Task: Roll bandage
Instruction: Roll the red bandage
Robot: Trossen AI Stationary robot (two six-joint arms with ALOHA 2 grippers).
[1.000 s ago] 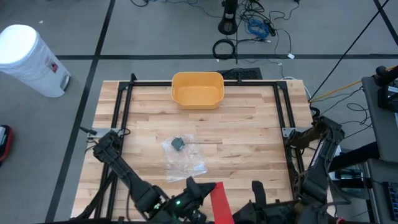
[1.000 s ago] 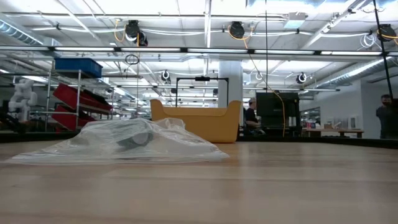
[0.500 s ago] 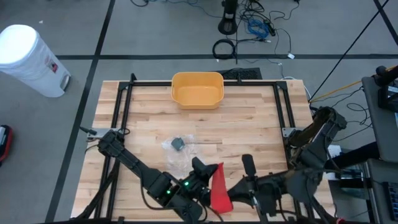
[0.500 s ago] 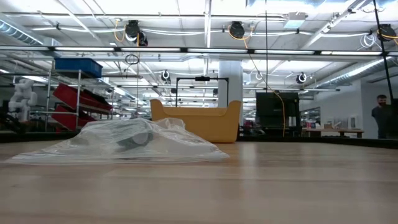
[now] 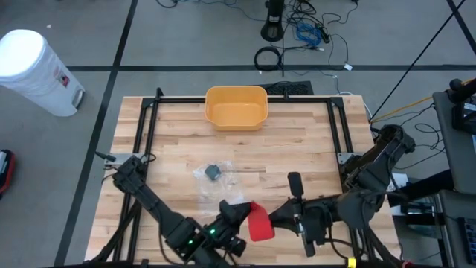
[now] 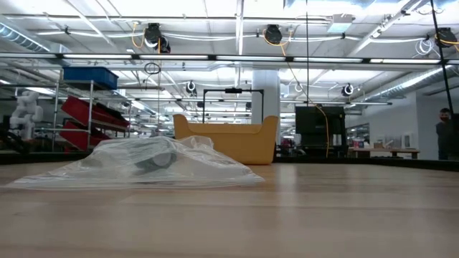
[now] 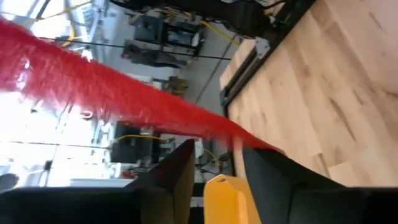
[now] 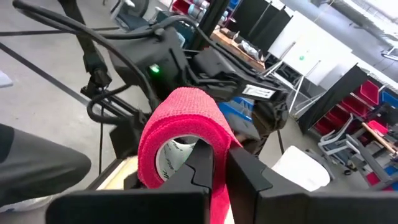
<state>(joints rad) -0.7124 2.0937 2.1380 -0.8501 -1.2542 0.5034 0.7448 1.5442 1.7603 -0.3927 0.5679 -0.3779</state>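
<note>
**Red bandage roll held between two tools above the counter's near edge**

The left tool point(image 5: 239, 216) sits just left of the red bandage roll point(image 5: 258, 222), its fingers point(image 7: 177, 177) parted around the loose red strip. The right tool point(image 5: 277, 217), pressed together, pinches the roll's wall from the right. Farther back on the counter point(image 5: 297, 141) lie a clear plastic bag point(image 5: 217, 187) and a yellow bin point(image 5: 236, 106).

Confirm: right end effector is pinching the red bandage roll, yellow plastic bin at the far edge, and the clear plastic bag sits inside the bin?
Not quite. The clear plastic bag lies on the wooden table, mid-table, apart from the yellow plastic bin; the high view shows it. The rest holds: the right end effector pinches the red bandage roll, and the bin sits at the far edge.
</note>
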